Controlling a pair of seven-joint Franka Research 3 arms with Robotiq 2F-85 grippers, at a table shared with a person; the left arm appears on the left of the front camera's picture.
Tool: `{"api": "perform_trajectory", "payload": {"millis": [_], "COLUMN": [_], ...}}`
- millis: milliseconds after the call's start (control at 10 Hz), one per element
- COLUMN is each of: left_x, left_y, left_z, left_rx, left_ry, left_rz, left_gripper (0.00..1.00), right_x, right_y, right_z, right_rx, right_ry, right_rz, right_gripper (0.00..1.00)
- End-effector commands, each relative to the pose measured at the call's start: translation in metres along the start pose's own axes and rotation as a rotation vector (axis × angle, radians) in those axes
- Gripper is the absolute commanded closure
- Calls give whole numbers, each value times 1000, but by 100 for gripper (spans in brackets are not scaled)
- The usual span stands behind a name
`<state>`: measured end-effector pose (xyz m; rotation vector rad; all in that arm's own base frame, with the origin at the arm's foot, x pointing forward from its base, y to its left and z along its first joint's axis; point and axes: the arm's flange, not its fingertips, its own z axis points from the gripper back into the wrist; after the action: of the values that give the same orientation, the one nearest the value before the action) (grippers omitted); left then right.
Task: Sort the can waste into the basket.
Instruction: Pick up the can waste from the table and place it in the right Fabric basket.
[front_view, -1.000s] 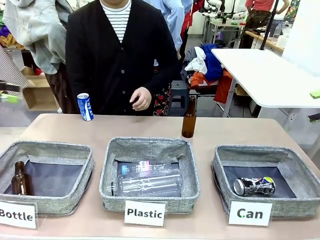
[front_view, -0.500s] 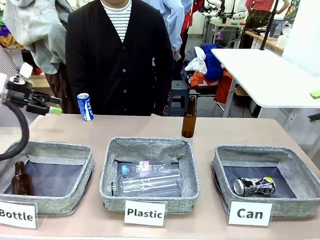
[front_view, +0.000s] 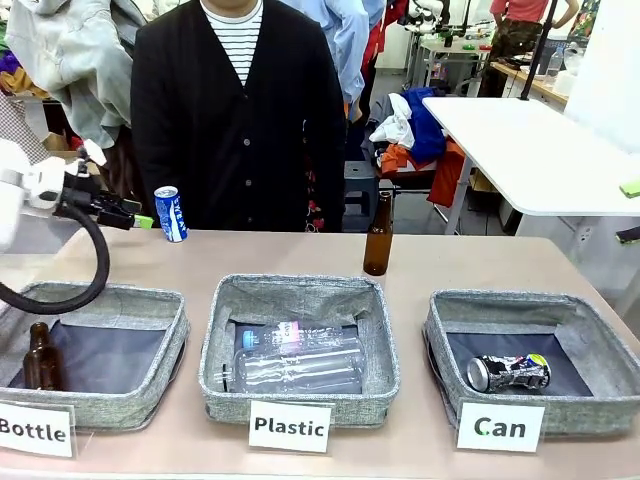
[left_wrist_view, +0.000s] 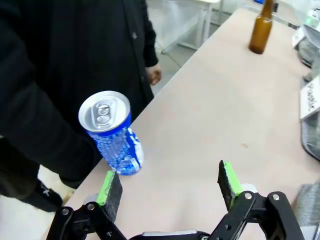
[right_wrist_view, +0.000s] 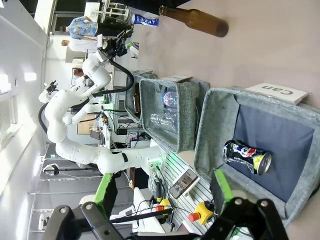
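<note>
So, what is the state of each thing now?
blue can: upright on table, outside every basket
crushed can: lying in the Can basket
left gripper: open, near blue can, not touching
right gripper: open, empty
brown bottle: upright on table
second brown bottle: in Bottle basket
plastic bottles: lying in Plastic basket

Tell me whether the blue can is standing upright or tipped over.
Upright. The blue can stands on its base on the table, its pull-tab top facing up, just ahead of the left gripper's open jaws.
</note>
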<state>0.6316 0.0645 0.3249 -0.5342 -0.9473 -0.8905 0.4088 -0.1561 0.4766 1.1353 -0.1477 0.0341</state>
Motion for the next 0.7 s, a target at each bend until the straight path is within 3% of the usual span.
{"api": "perform_trajectory", "payload": {"millis": [0,200,600], "left_x": [5,9,13], "left_y": [16,31,46], "left_z": [-15,-31,-60], "left_rx": [51,116,110], "left_ry": [3,-8,-31], "left_rz": [40,56,43], "left_gripper": [0,0,0], "right_x": [-1,-1,-1], "right_y": [2,2,2], "right_z": [3,3,3], "right_rx": [-4,-4,-4], "right_ry": [9,9,9], "right_rz": [18,18,18], "right_gripper": [0,0,0]}}
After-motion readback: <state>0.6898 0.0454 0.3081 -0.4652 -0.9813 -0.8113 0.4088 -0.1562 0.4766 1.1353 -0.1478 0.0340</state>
